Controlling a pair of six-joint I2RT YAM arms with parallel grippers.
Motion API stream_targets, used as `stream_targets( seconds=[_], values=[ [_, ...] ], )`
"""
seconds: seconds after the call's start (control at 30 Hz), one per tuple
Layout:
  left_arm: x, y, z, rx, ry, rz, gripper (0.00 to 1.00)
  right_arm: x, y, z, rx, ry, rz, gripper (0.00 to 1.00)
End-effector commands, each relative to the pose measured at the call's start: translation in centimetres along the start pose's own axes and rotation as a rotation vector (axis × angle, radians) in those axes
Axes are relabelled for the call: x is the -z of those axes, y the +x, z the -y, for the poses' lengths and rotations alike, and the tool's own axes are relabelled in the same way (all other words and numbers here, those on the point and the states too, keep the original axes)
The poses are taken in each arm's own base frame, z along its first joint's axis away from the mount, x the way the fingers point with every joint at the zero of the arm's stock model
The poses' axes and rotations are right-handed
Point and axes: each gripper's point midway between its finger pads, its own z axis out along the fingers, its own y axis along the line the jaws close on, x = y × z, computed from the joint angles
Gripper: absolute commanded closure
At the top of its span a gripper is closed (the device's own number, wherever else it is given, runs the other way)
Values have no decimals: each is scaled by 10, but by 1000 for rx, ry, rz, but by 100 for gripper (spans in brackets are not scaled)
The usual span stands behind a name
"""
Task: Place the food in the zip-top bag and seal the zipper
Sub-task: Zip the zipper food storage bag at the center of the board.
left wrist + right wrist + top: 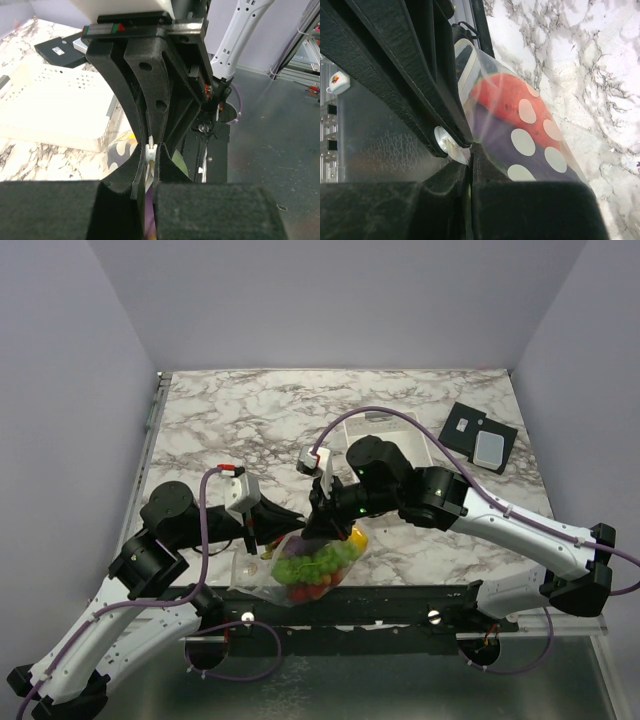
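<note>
Food (318, 562) was already inside the zip-top bag (290, 590): green pieces, red bits & a yellow piece (357, 538) up top. The bag sat at the table's near edge, held up by both arms. Couldn't tell if its bottom touched down. In the right wrist view the watermelon slice (507, 105) & the dark eggplant (492, 137) pressed on the clear side.

The left gripper (151, 157) was squeezed tight w/ a thin bit of bag edge between its fingers. The right gripper (470, 150) was squeezed tight too, pinching the bag's top edge. The two were close, almost side by side.

The zipper was too thin to see, so no telling if it was shut. Prob. the step was sealing. To do it well: one gripper holds, the other slides along the edge, pulling it flat & straight. Go slow, don't tug hard, since the plastic looked thin. Keep the mouth up so nothing drops out.

Farther off lay the marble table (250, 410), a white basket (50, 100), & a black pad (480, 433) at the far right, well apart.
</note>
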Motion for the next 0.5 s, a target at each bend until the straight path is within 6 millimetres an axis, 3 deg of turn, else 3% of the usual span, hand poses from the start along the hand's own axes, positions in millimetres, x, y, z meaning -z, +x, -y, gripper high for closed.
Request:
stream_targets(
  seconds=[0.0, 0.17, 0.47],
  values=[
    [2, 6, 2, 2, 8, -24, 100, 13, -32, -11, 62, -18, 122, 91],
    [3, 1, 3, -4, 5, -14, 100, 15, -28, -15, 125, -48, 142, 76],
    [6, -13, 9, -14, 19, 13, 100, 8, -10, -19, 203, -118, 123, 64]
  ],
)
